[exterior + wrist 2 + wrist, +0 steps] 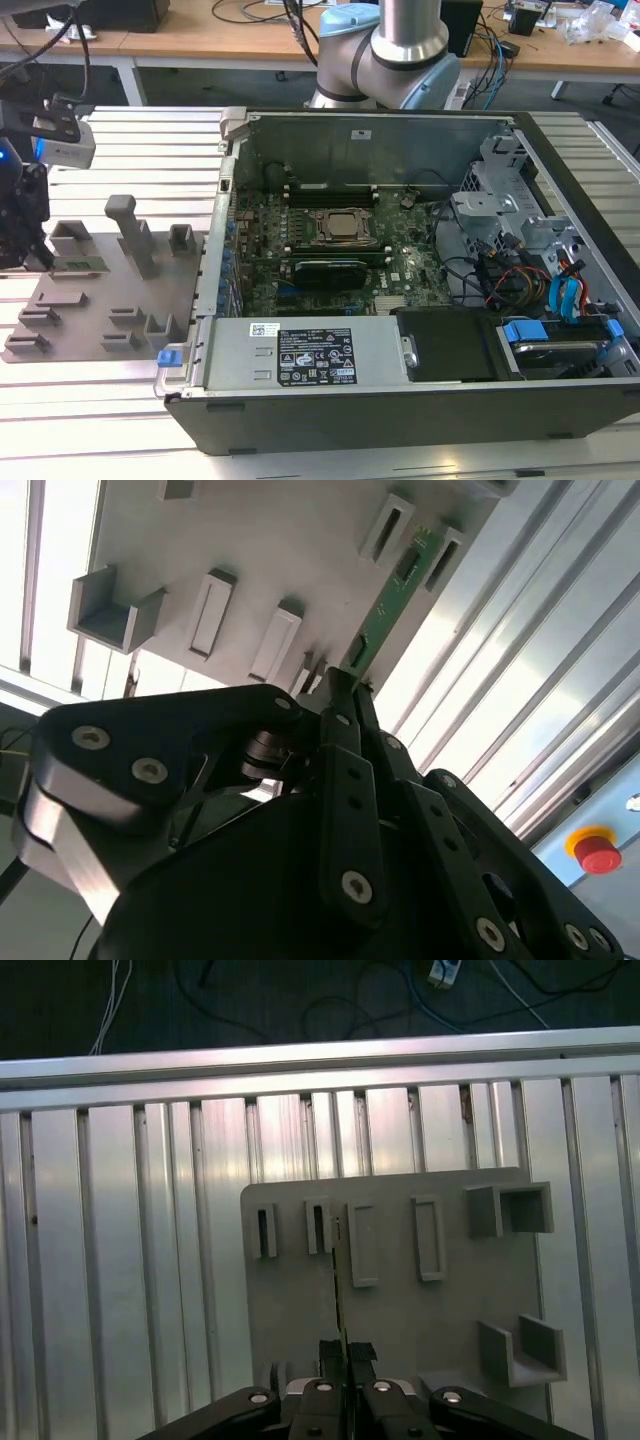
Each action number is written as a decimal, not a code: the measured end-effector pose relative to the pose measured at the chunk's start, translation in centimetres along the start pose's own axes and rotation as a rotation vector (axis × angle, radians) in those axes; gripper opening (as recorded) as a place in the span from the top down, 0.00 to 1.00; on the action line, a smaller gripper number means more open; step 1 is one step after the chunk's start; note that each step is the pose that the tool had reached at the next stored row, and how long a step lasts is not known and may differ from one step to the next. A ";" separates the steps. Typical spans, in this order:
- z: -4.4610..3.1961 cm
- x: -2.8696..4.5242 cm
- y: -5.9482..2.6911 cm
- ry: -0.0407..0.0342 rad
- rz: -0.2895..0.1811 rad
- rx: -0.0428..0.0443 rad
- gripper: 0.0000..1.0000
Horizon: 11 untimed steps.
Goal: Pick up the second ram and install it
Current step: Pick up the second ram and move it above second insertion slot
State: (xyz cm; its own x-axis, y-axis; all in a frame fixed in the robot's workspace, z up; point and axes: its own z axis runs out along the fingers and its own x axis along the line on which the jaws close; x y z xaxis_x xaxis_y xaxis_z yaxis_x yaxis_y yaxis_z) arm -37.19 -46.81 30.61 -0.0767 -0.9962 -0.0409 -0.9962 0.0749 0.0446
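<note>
1. Pinching one end of the thin flat green circuit-board ram stick [390,598]: black gripper [345,680], jaws narrow on the board in both wrist views.
2. Reaching straight ahead of the gripper, between two slotted grey plastic holder blocks [309,1232].
3. Lying beneath both: flat grey holder plate [400,1340] on the ribbed aluminium table [130,1260].
4. Standing well apart from the gripper, past the plate: open black computer case [420,415].
</note>
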 end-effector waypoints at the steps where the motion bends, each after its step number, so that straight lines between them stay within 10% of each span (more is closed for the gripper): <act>1: -0.57 -0.03 0.03 -0.0005 0.000 0.0000 0.87; 11: -4.11 -0.17 0.19 -0.0061 0.000 -0.0005 0.87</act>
State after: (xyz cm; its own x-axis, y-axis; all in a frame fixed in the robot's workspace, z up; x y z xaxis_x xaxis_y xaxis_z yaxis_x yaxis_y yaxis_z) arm -37.19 -46.81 34.73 -0.0767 -0.9959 -0.0469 -0.9962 0.0746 0.0452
